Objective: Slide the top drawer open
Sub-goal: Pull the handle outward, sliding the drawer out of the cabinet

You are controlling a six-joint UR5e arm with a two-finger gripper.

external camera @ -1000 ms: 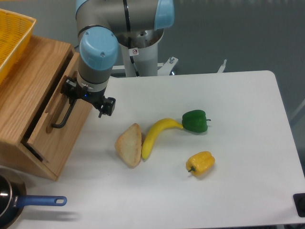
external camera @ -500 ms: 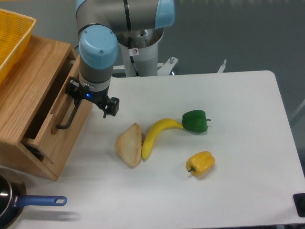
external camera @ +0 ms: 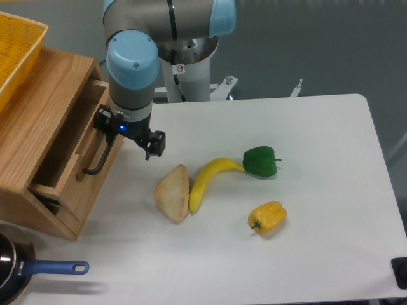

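Top drawer [external camera: 70,166] juts toward bread [external camera: 173,193], banana [external camera: 207,182] beside it.

Single UR5e arm reaching down from the rear mount, blue-capped wrist joint uppermost; black gripper [external camera: 113,135] points downward at the arm's lower end, its fingers visible beneath the wrist.
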